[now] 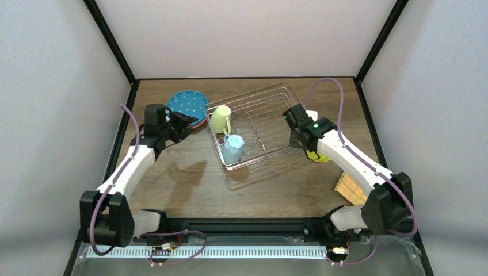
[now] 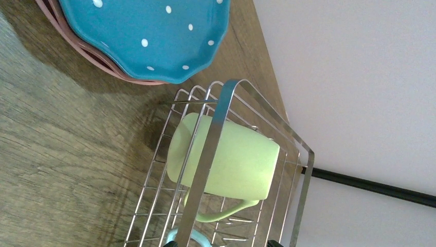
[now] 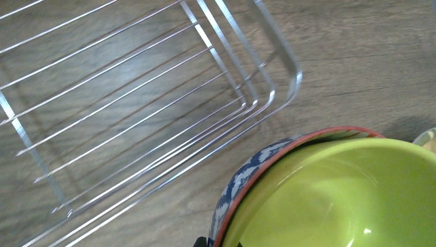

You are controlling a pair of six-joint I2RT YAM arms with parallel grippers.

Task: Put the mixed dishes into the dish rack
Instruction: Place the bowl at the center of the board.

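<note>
The rack (image 1: 259, 123) lies mid-bench (image 1: 190, 184), already holding the green mug (image 1: 221, 119) and the blue mug (image 1: 233, 148). At far left the dotted plate (image 1: 187, 105) sits on a pink plate (image 2: 95, 64), just beside the left pincer (image 1: 184, 122), which is spread wide and empty. The right pincer (image 1: 304, 141) is pressed nearly together at the rim of the nested bowls (image 3: 319, 195), just right of the rack's near corner. Whether it truly nips that rim I cannot tell. The bowls look glazed, so probably stiff, slick, chippable and heavy as a stack. A firm bite over the rim seems wise.
</note>
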